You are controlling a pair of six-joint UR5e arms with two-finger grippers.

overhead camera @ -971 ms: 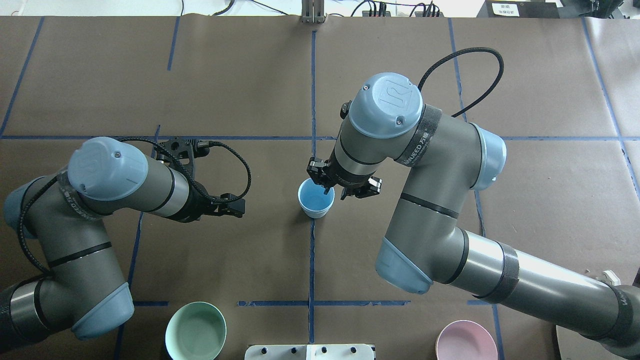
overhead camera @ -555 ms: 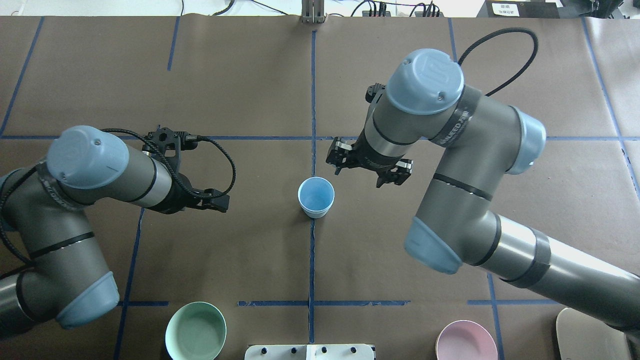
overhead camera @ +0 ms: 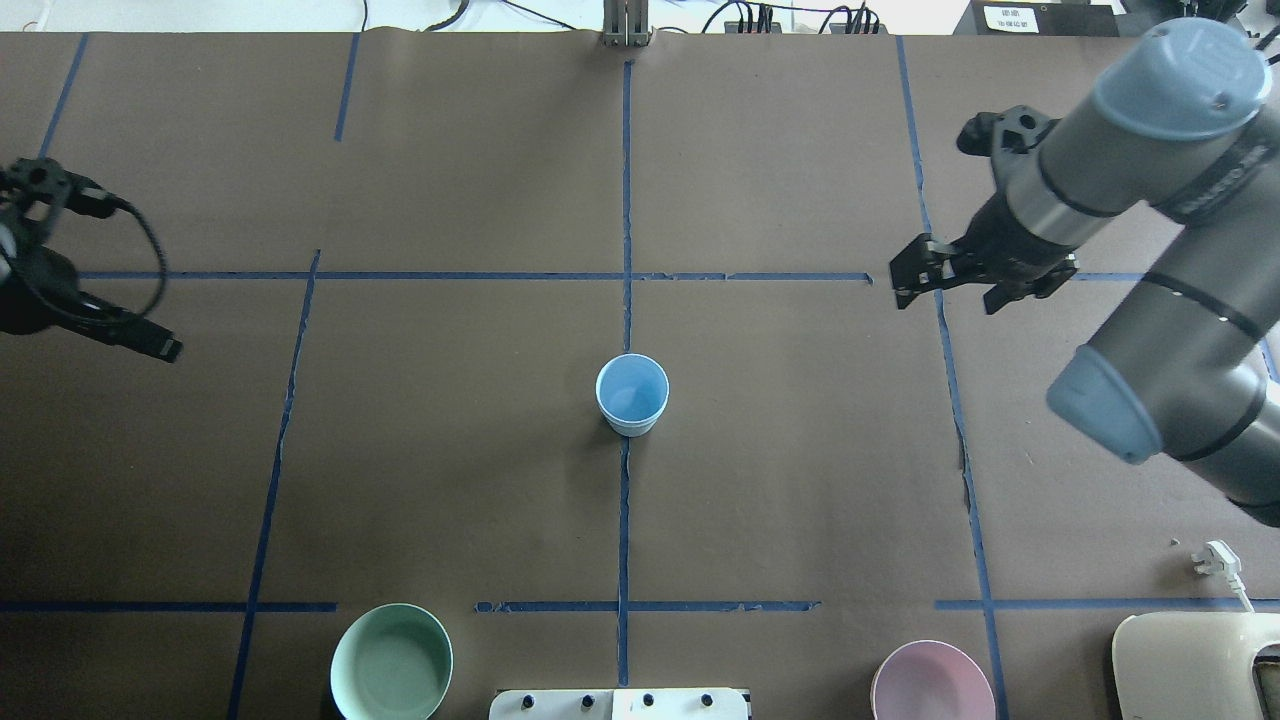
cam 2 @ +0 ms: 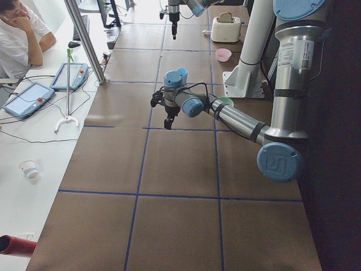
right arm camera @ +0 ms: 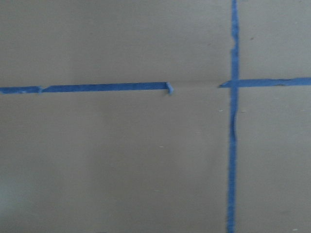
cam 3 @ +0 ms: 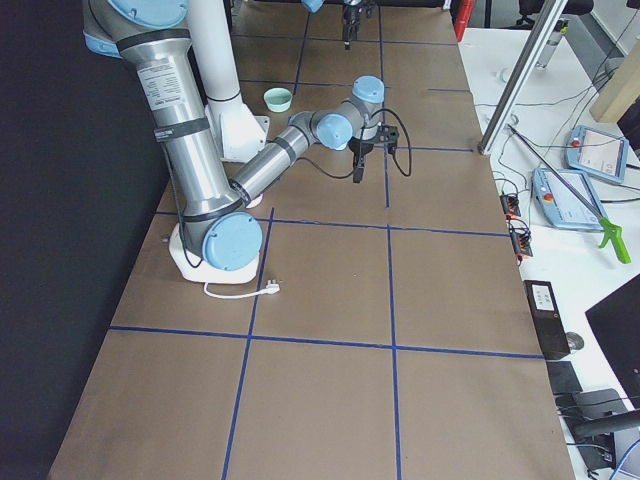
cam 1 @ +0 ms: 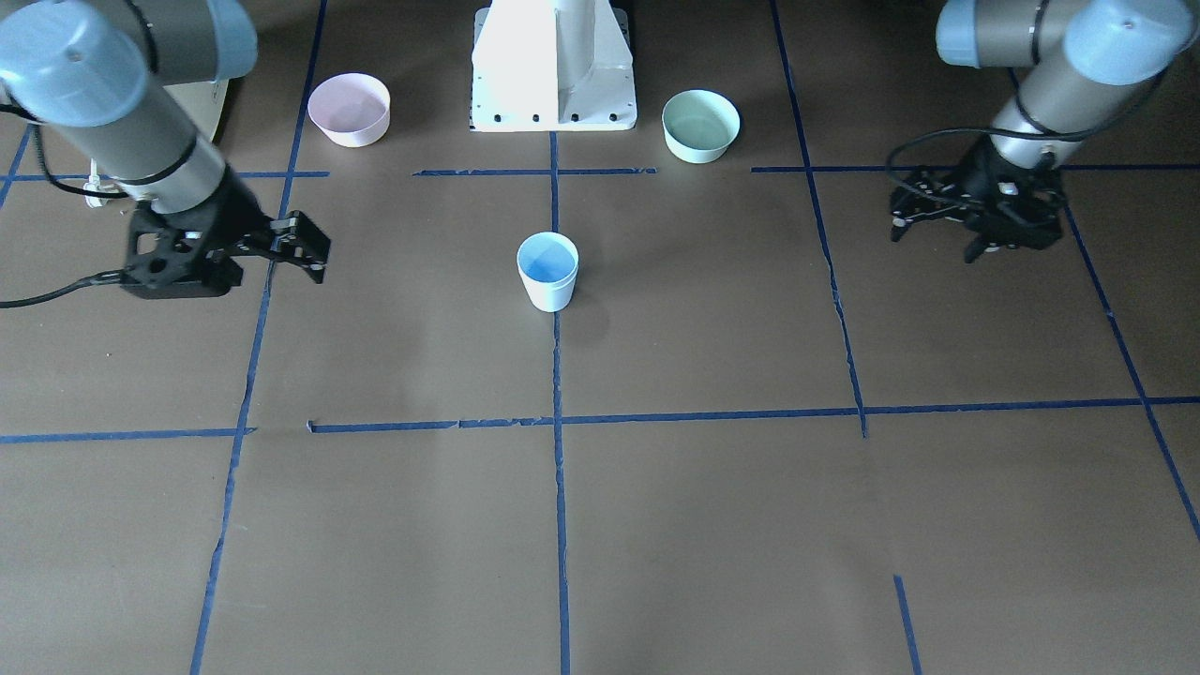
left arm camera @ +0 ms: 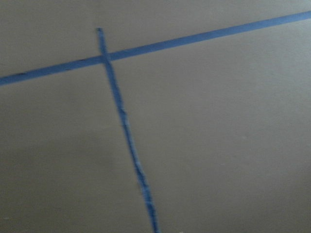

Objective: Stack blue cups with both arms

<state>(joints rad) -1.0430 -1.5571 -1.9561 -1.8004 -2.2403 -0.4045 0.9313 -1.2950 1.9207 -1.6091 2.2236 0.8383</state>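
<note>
One pale blue cup [overhead camera: 631,393] stands upright at the table's centre on a blue tape line, and it also shows in the front view [cam 1: 547,270]. Only one tumbler outline shows, and I cannot tell if a second is nested inside. My right gripper [overhead camera: 946,294] is open and empty, far right of the cup; in the front view it [cam 1: 272,264] is on the left. My left gripper [cam 1: 937,239] is open and empty, far to the cup's other side. Overhead, only one of its fingers [overhead camera: 160,347] shows at the left edge. Both wrist views show only brown table paper and blue tape.
A mint-green bowl [overhead camera: 391,662] and a pink bowl [overhead camera: 932,683] sit near the robot's white pedestal base [cam 1: 554,75]. A white plug [overhead camera: 1215,557] and a beige appliance [overhead camera: 1190,665] lie at the near right. A seated operator [cam 2: 22,28] is beside the table's end.
My right gripper has left the cup's rim and swung far to the right. My left arm has swung out to the left edge. The cup has not moved.
</note>
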